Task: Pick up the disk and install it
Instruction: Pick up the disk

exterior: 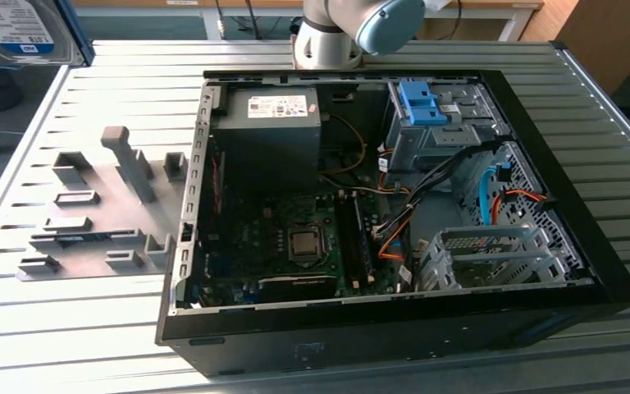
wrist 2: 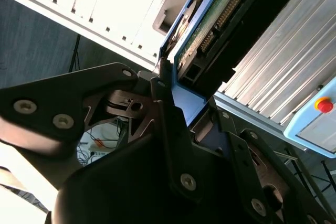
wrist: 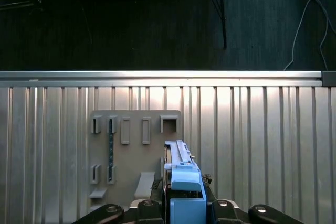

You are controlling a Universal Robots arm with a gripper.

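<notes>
Disk (wrist: pixel 184 179) and hand (wrist: pixel 185 207) are together. The hand is closed on the disk, with a black finger (wrist 2: pixel 167 111) pressed to each side, and grips it edge-on by one end. In the first wrist view a blue rail faces the camera. In the second wrist view the disk's green circuit board and the rail beside it stick out past the fingers. In the exterior view the disk (exterior: pixel 14 33) hangs high at the exterior view's left, label showing, well apart from the computer case (exterior: pixel 403 332).

The case lies open on the ribbed metal surface (exterior: pixel 129 74). Inside it are:
- a dark power supply (exterior: pixel 266 135) with a white sticker in the far corner
- a motherboard (exterior: pixel 282 246) across the floor
- orange and black cables (exterior: pixel 403 222) running across to the drive side
- a bare blue bracket (exterior: pixel 422 103) sitting in the far bay
- a perforated metal drive cage (exterior: pixel 490 250) in the near corner, with nothing in it that I can see

A grey fixture plate (exterior: pixel 118 222) with raised slots rests on the surface beside the case. In the first wrist view it lies beyond the held disk, and one slot holds a thin dark strip (wrist: pixel 111 145). The arm (exterior: pixel 331 33) rises behind the case.
</notes>
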